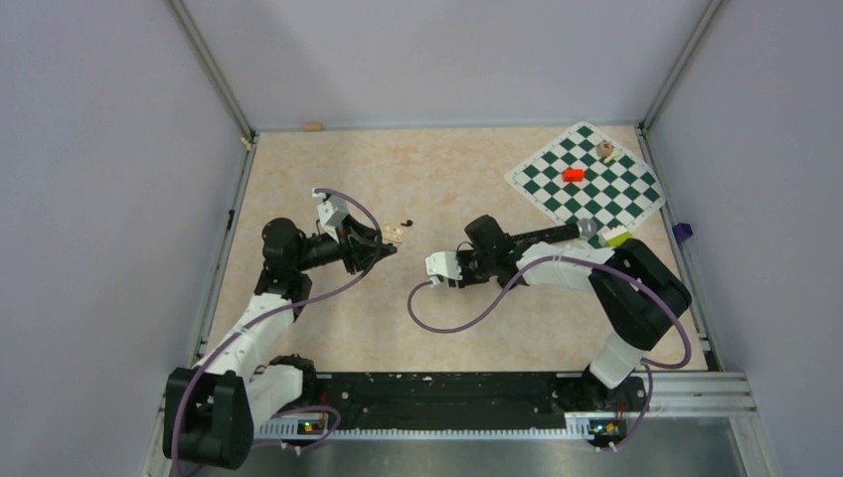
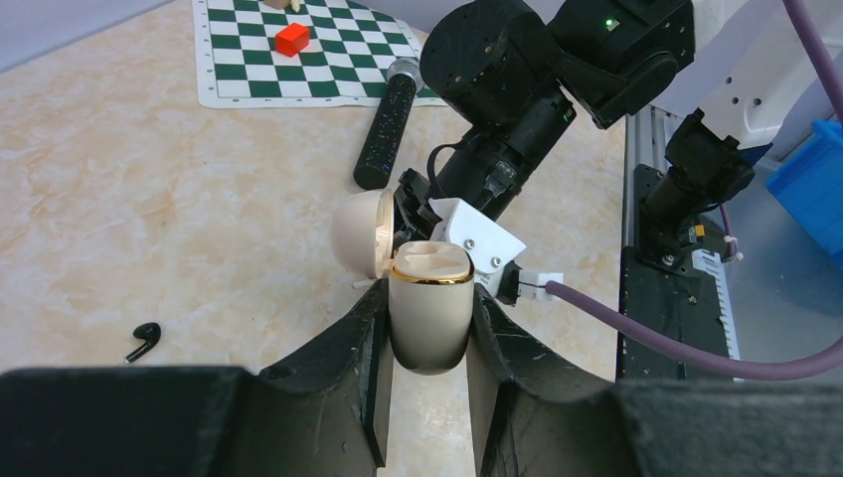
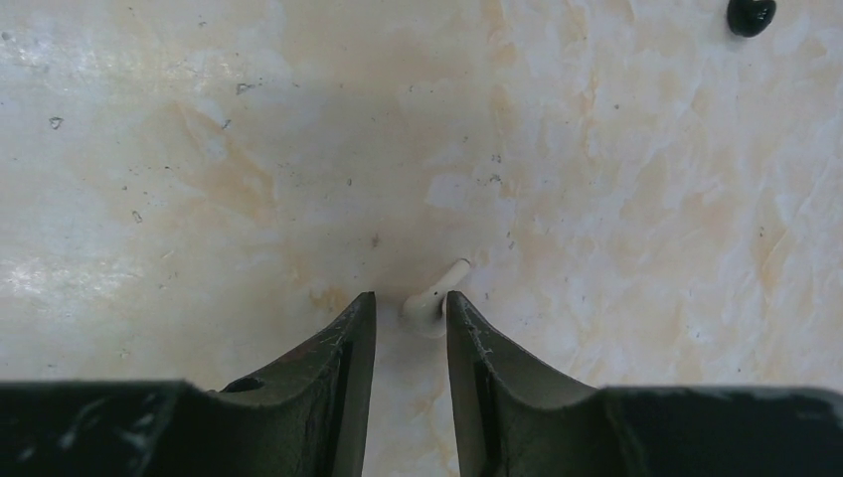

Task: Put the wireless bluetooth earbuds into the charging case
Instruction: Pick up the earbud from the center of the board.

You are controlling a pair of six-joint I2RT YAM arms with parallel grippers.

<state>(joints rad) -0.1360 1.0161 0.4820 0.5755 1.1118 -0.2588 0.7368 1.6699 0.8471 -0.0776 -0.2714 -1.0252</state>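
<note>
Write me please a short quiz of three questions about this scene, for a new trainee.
1. True or false: the charging case held in the left gripper has its lid closed.
2. What lies between the fingers of the right gripper? A) a red block B) a pale earbud C) a microphone
3. In the left wrist view, what colour is the second earbud, which lies on the table to the left of the case?
Key: 1 false, the lid is open; 2 B; 3 black.
</note>
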